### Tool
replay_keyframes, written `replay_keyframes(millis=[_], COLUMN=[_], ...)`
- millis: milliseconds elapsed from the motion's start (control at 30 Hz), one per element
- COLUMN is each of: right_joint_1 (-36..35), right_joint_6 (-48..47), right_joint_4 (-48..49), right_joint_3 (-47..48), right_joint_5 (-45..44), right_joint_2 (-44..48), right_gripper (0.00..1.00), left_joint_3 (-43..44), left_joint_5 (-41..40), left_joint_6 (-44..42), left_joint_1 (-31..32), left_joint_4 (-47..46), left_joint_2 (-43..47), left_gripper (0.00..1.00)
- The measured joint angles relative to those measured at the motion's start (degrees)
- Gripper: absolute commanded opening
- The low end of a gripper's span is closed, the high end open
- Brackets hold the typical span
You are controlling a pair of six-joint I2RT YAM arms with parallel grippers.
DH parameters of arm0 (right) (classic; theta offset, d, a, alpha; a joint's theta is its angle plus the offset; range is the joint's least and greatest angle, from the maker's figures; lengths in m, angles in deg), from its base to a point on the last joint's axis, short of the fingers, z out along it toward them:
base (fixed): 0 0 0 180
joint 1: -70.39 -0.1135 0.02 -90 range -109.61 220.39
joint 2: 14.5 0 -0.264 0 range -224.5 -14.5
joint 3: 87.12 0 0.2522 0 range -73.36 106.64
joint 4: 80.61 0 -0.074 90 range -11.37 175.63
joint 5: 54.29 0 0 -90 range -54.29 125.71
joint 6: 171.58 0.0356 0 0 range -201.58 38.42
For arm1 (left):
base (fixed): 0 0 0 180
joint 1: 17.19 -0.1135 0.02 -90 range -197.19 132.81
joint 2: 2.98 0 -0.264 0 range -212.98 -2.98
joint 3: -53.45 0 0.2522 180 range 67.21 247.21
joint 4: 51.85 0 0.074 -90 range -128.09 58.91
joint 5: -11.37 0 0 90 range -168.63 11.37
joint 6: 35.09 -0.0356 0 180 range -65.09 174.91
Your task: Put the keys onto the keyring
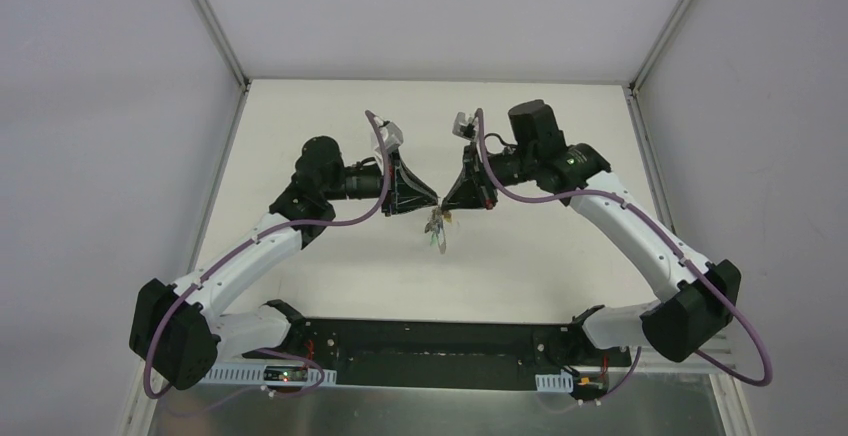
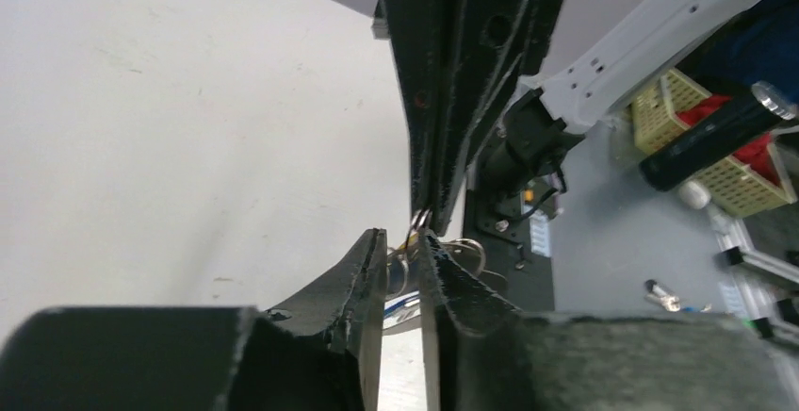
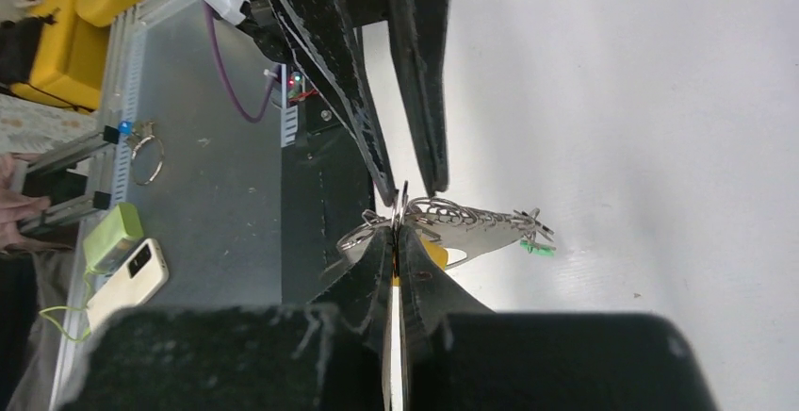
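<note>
Dangling lengthwise toward the arm bases (image 1: 430, 344), the keyring (image 1: 436, 226) is clamped in the right pincer (image 3: 399, 228); the left pincer (image 2: 400, 238) gapes slightly around it.

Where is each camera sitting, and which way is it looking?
Top: above, behind the bases, facing down at the table; both whole arms show.
Left wrist: rides the left arm, looks past the left tool at the right tool.
Right wrist: the mirror: right tool near, left tool beyond.
Shared: both wrist views show both tools and the keyring with keys.

Keys (image 1: 437, 232) too small for counting
</note>
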Motion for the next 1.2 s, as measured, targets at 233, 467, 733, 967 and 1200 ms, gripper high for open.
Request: replay_keyframes(millis=[233, 467, 733, 967, 1200], right_joint_1=[-4.2, -5.4, -5.9, -5.9, -5.9], right_joint_6=[-6.1, -8.2, -8.6, -8.6, -8.6], right_joint_4=[-8.9, -12.4, -13.8, -13.8, -13.7], right_joint_3=[6.4, 8.7, 8.7, 8.7, 8.7], right_joint_5=[-7.6, -9.9, -10.6, -10.5, -10.1], right_joint_2=[-2.2, -4.6, -6.1, -6.4, -6.4], right_gripper=[0.0, 0.0, 0.0, 0.0, 0.0], left_joint_3=[2.0, 2.0, 2.0, 2.0, 2.0], left_joint_5=[-1.8, -1.4, 1.9, 3.5, 4.0], left_joint_6=[-8.5, -10.8, -11.6, -12.9, -14.7], left_joint_1=[-0.1, -0.4, -0.3, -0.3, -0.2], left_joint_4=[9.0, 11.2, 10.3, 11.1, 12.4], left_joint_2=[0.1, 0.1, 0.1, 0.1, 0.1], left_gripper=[0.4, 0.4, 0.32, 0.33, 0.27])
